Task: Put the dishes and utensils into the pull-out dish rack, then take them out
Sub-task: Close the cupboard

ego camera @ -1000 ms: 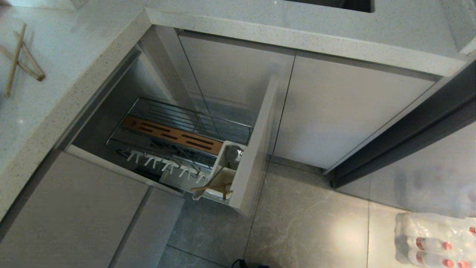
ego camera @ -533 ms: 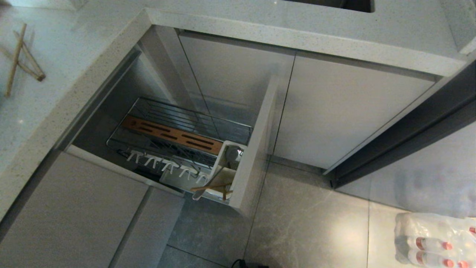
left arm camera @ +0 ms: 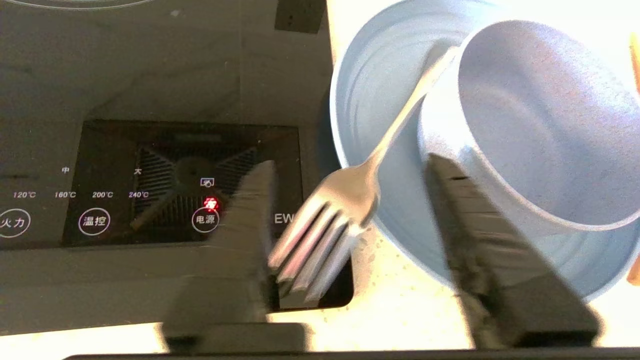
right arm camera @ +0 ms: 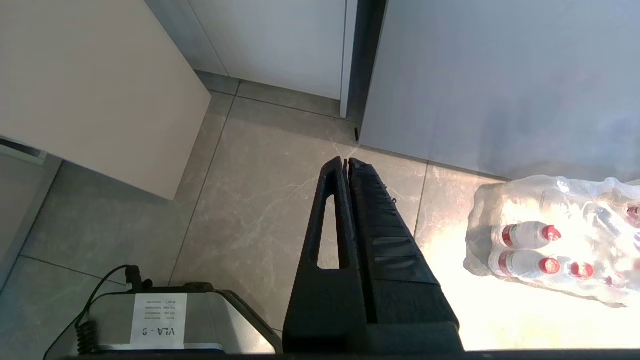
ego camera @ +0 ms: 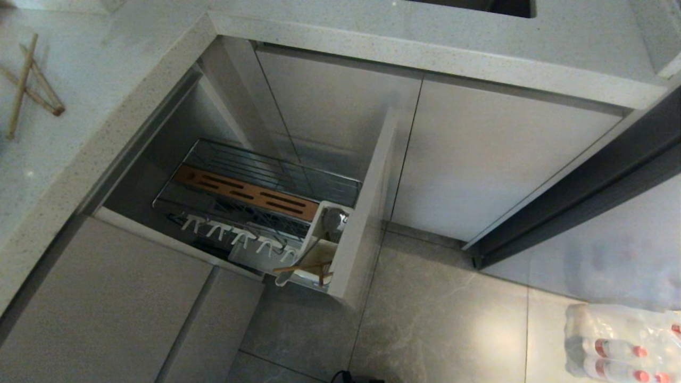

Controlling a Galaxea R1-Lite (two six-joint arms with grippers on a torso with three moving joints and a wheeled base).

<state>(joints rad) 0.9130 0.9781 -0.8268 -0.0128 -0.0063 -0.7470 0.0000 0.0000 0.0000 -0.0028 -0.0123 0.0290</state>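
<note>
one light-blue plate (left arm camera: 370,90) sits on the worktop (left arm camera: 400,320) beside the dark cooktop (left arm camera: 150,100), with one matching bowl (left arm camera: 540,125) standing in it. one silver fork (left arm camera: 345,200) leans with its handle on the plate, its tines over the cooktop edge. the left gripper (left arm camera: 350,225) hangs released, fingers apart on either side of the fork's tines, not touching them. three chopsticks (ego camera: 26,80) lie crossed on the worktop. the pull-out dish rack (ego camera: 255,213) stands open; its white utensil cup (ego camera: 319,250) holds one spoon (ego camera: 314,242) and some chopsticks. the right gripper (right arm camera: 347,165) is clenched over the floor. the head view looks unchanged from a second ago.
</note>
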